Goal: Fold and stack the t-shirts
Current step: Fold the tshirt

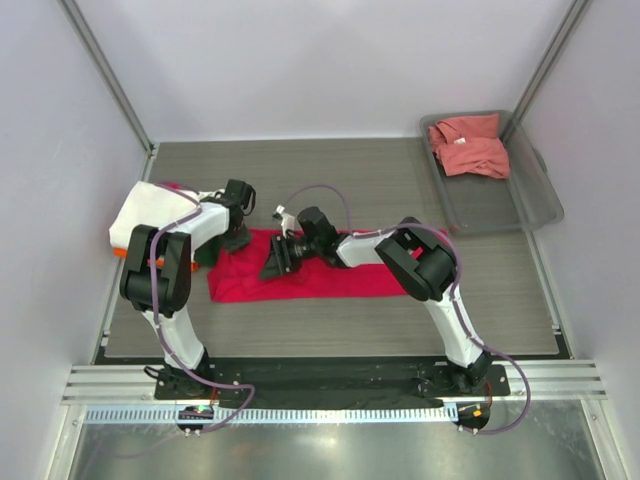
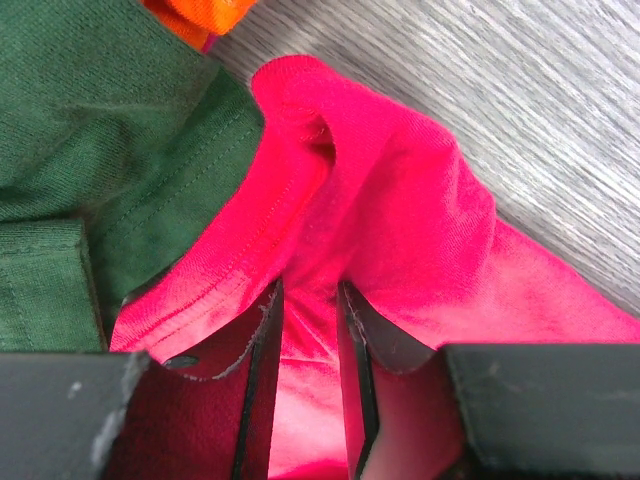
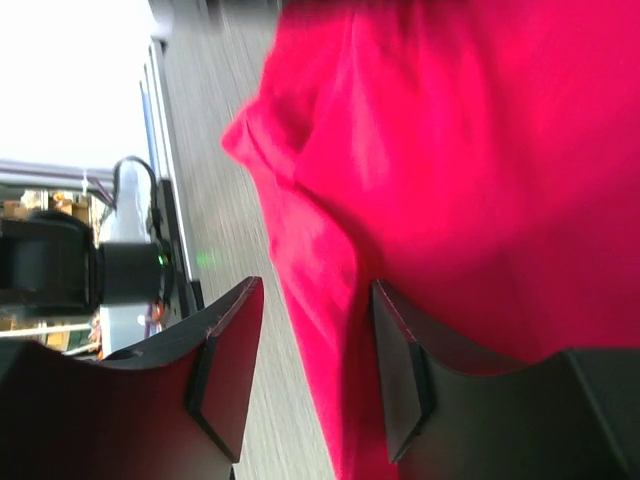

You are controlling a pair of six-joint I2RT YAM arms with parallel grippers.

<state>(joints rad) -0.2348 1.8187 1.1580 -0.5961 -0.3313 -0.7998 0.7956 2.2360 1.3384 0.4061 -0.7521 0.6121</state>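
White walls close in a grey wood-grain desk (image 1: 380,170), and the bright crimson cloth t-shirt (image 1: 340,280) lies across its middle as a long, rumpled band. The left jaws are clenched on a raised fold at the shirt's left end, just beside a dark green cloth shirt (image 2: 90,150) and an orange one (image 2: 195,15), both in a heap under a cream-white shirt (image 1: 150,210). The right jaws stand apart near the band's left-centre, with the crimson edge between them and nothing pinched yet. At the far right, well apart, a salmon-pink shirt (image 1: 470,145) sits in a grey plastic tray (image 1: 520,215). The step in hand looks like taking a two-point hold so the shirt can be stretched flat and folded. To do it well, the right jaws should probably close on the hem only, catching both layers without dragging the cloth. The lift should then be even on both sides, pulling away from the green shirt so it is not snagged, since the soft fabric is likely to sag and bunch.
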